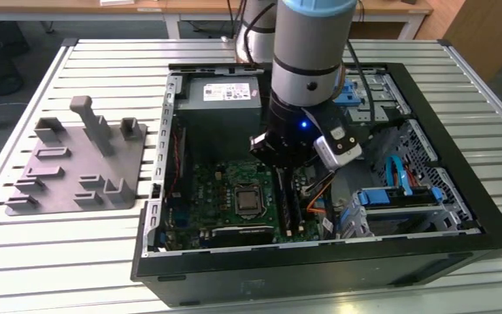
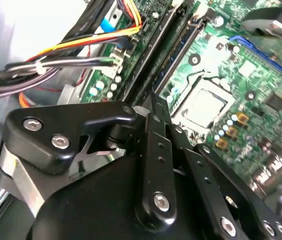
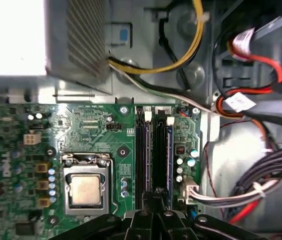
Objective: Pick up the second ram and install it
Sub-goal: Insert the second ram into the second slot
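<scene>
Exterior view: your gripper (image 1: 279,163) is down inside the open computer case (image 1: 460,216), over the green motherboard (image 1: 216,190).

Both wrist views put the gripper (image 3: 153,197) (image 2: 153,106) pressed together at one end of the second ram (image 3: 162,155), which stands on edge in a memory slot beside the processor (image 3: 86,190); you cannot tell whether it pinches the strip. The exterior view alone gives you the grey fixture (image 1: 76,163) outside the case and the power supply's pale label (image 1: 231,91), its print too small to read. The second wrist view adds orange and yellow cables (image 2: 81,45).
</scene>
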### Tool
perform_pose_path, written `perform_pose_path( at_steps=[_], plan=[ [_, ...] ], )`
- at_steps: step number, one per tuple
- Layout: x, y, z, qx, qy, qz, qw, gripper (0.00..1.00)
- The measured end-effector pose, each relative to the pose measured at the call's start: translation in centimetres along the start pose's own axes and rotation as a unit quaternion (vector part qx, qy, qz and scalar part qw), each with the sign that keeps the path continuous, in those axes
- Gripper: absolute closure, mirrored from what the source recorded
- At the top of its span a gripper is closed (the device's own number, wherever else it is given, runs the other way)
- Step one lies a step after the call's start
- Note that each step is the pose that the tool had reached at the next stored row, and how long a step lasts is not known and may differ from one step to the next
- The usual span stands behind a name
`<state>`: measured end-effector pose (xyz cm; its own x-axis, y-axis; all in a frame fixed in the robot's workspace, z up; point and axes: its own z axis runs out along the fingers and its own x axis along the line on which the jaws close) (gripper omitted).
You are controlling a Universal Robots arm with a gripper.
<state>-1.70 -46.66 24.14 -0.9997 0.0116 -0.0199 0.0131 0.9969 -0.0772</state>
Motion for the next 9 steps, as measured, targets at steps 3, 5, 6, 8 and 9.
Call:
perform_pose_path(
  at_steps=[3, 5, 6, 8, 9],
  plan=[
    [-0.03, 0.05, -1.23, 0.0001, 0.0, 0.0, 1.0, 0.9],
    [-0.03, 0.04, -1.32, -0.0001, 0.0, 0.0, 1.0, 0.9],
    [-0.03, 0.04, -1.32, -0.0001, -0.0001, 0.0, 1.0, 0.9],
    [-0.02, 0.04, -1.32, -0.0001, 0.0, 0.0, 1.0, 0.9],
    [-0.03, 0.04, -1.33, 0.0, 0.0, 0.0, 1.0, 0.9]
  ],
)
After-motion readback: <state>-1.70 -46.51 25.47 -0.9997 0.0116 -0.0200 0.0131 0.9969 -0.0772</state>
